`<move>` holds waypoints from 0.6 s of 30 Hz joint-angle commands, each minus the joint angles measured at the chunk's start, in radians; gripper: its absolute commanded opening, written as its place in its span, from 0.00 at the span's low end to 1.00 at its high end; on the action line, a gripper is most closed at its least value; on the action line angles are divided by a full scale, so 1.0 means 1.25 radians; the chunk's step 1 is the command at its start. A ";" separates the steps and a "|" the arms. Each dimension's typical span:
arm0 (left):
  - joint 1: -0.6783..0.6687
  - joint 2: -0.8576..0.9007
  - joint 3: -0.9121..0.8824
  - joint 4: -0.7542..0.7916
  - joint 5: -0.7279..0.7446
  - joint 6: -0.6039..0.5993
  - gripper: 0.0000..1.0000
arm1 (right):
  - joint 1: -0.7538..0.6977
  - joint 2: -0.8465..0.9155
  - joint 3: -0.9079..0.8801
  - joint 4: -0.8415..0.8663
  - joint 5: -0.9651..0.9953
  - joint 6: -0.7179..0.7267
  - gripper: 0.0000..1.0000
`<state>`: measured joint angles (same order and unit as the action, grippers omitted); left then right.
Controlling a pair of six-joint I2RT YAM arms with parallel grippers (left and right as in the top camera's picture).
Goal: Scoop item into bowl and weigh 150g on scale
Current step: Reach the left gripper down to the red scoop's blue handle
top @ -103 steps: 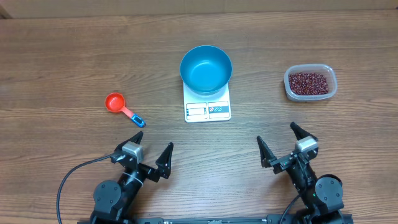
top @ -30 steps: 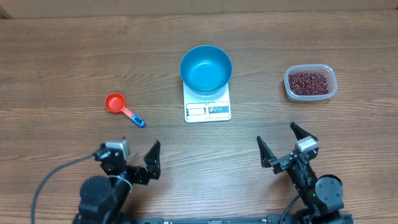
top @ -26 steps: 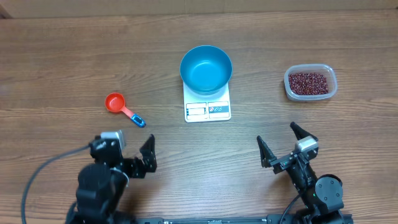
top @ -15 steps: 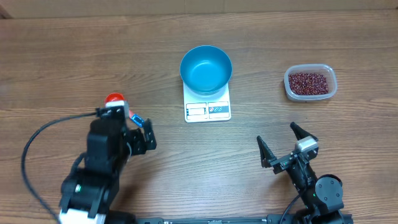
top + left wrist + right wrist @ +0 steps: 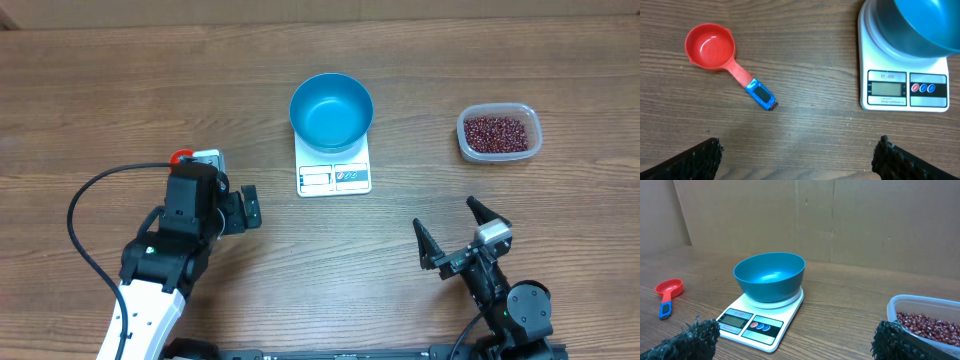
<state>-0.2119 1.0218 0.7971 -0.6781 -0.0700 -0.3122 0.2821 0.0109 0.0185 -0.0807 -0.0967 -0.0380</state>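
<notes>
A blue bowl [image 5: 331, 111] stands empty on the white scale [image 5: 334, 172]. Dark red beans [image 5: 496, 130] fill a clear tub [image 5: 531, 140] at the right. My left gripper [image 5: 212, 205] hovers open over the red scoop [image 5: 178, 156], which the arm mostly hides from overhead. In the left wrist view the scoop [image 5: 715, 50] lies flat ahead of the open left gripper [image 5: 797, 150], with the scale [image 5: 905, 90] and bowl [image 5: 925, 25] to its right. My right gripper [image 5: 452, 232] rests open near the front edge. Its view shows the right gripper [image 5: 792, 335], bowl [image 5: 769, 275], scale [image 5: 752, 322] and beans [image 5: 927, 325].
The scoop's handle ends in a blue tip [image 5: 761, 95] pointing towards the scale. A black cable [image 5: 85, 210] loops left from the left arm. A cardboard wall [image 5: 840, 220] closes the far side of the wooden table [image 5: 100, 90].
My left arm has reached forward from the front edge over the red scoop, now covering most of it from above. The right arm has not moved. Both grippers stay open.
</notes>
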 commanded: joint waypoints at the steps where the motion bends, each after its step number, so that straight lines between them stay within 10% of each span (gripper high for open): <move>1: -0.003 0.009 0.017 0.012 0.008 -0.008 1.00 | 0.003 -0.006 -0.009 0.003 0.008 0.004 1.00; 18: 0.122 0.066 0.017 -0.005 -0.087 -0.297 1.00 | 0.003 -0.006 -0.009 0.003 0.008 0.004 1.00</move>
<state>-0.0978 1.0641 0.7979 -0.6842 -0.1768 -0.6052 0.2821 0.0109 0.0185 -0.0811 -0.0967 -0.0376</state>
